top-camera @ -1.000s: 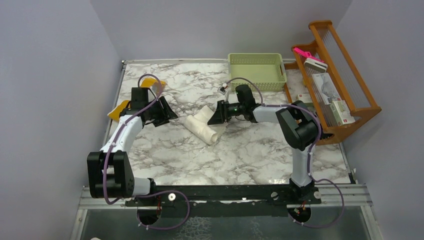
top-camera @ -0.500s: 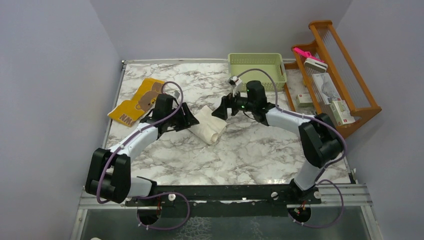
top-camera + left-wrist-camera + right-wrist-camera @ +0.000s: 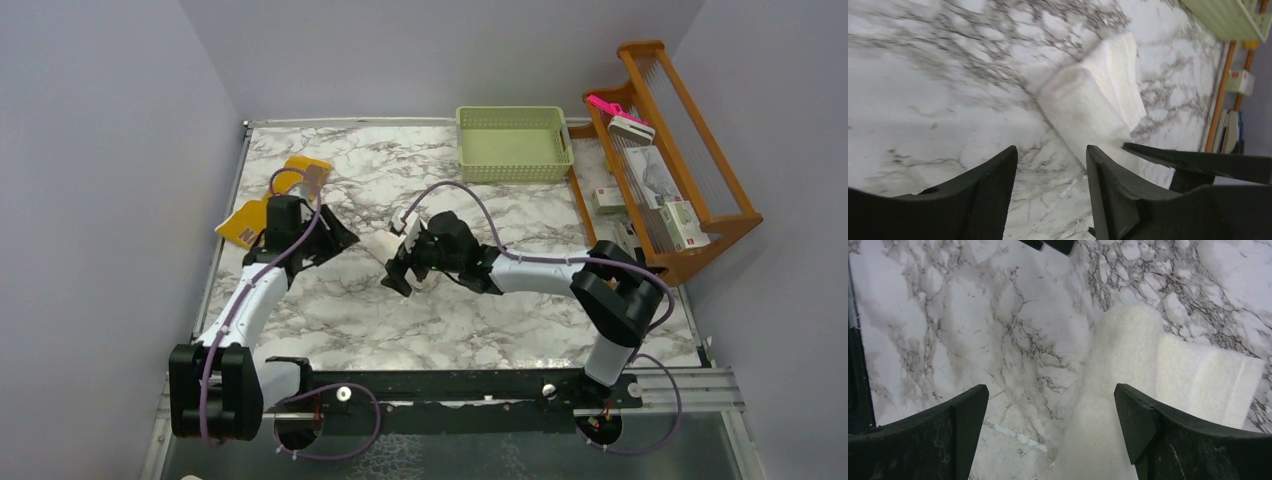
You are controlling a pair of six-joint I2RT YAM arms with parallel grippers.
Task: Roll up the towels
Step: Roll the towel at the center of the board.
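Left gripper (image 3: 325,237): jaws part-open and empty, with bare table (image 3: 480,310) showing between its fingers (image 3: 983,195).
Right gripper (image 3: 398,270): jaws spread wide, gripping nothing, low over the cream towel (image 3: 383,244).
Cream towel: half-rolled, lying between the two grippers. It sits just ahead of the left gripper and reaches in between the right gripper's fingers (image 3: 1168,435), nearer one of them. Its flat tail lies beyond.
Yellow towel (image 3: 240,222): flat, behind the left gripper, partly under that arm.
Basket (image 3: 512,172): well beyond the right gripper.

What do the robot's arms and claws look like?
Both the left arm and right arm are white tubes with chunky black joints. A thin purple cable runs along each. The left gripper and right gripper are black, each with two wedge-shaped fingers.
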